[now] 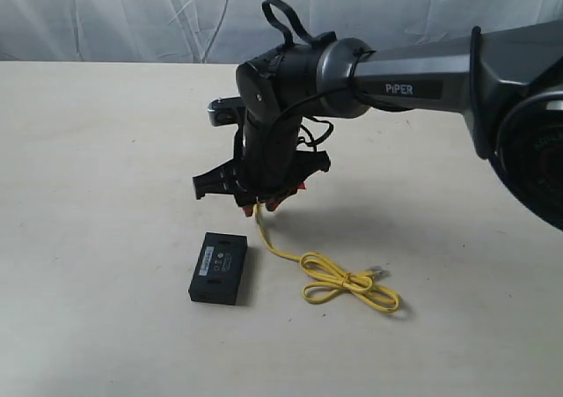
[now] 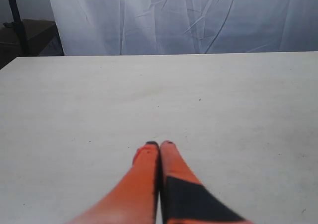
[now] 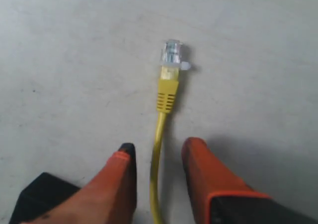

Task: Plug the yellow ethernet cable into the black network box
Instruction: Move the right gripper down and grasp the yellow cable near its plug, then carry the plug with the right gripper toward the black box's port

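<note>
The yellow ethernet cable [image 1: 339,281] lies on the table, its middle bundled into loops and one clear plug [image 1: 378,272] at the far right end. Its other end runs up under my right gripper [image 1: 262,208], which points down at the table. In the right wrist view this gripper [image 3: 160,147] is open, the cord [image 3: 158,134] passing between the orange fingers without touching either, and the clear plug [image 3: 171,52] lies beyond the tips. The black network box [image 1: 218,268] lies flat just left of the cable; its corner [image 3: 39,194] shows beside one finger. My left gripper [image 2: 159,143] is shut on nothing over bare table.
The pale table [image 1: 106,168] stretches wide on all sides, with a white cloth backdrop [image 1: 132,14] behind its far edge. The right arm [image 1: 413,84] reaches in from the right across the middle. The left arm does not show in the exterior view.
</note>
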{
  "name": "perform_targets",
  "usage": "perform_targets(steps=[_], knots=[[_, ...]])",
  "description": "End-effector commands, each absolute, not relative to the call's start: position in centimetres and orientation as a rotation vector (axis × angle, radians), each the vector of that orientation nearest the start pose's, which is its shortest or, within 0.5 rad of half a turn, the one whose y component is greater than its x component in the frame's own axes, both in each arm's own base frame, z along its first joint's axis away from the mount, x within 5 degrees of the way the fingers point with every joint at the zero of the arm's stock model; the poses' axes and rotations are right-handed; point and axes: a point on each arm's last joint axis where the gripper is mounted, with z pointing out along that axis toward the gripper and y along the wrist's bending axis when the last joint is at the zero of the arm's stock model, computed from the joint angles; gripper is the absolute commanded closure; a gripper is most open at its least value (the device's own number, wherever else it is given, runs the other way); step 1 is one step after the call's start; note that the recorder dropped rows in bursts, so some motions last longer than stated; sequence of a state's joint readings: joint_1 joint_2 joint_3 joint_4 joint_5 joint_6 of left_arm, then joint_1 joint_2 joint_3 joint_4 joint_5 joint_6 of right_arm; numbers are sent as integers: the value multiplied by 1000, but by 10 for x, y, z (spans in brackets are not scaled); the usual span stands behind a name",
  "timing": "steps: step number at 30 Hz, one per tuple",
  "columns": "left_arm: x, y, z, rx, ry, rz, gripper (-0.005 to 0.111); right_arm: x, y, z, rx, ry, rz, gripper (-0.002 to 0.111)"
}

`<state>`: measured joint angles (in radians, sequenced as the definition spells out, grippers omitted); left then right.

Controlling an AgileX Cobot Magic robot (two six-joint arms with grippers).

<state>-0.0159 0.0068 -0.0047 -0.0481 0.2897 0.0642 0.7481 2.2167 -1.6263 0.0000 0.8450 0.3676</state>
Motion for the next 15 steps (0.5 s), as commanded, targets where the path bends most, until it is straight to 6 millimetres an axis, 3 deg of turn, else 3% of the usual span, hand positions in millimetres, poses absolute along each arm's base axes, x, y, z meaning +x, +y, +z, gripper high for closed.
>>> perform_targets(steps=[1, 5, 8, 10, 15], knots=[[55, -2, 187, 32, 1768, -12, 107, 332, 307, 121, -557, 2913, 149, 74], [55, -2, 187, 32, 1768, -12, 107, 332, 307, 117, -554, 2921, 143, 79], [55, -2, 187, 32, 1768, -12, 107, 331, 305, 111, -560, 2954, 114, 108], [55, -2, 187, 32, 1768, -12, 107, 330, 305, 113, -579, 2950, 113, 108], [55, -2, 187, 32, 1768, -12, 107, 325, 299, 164, -776, 2839, 121, 108]])
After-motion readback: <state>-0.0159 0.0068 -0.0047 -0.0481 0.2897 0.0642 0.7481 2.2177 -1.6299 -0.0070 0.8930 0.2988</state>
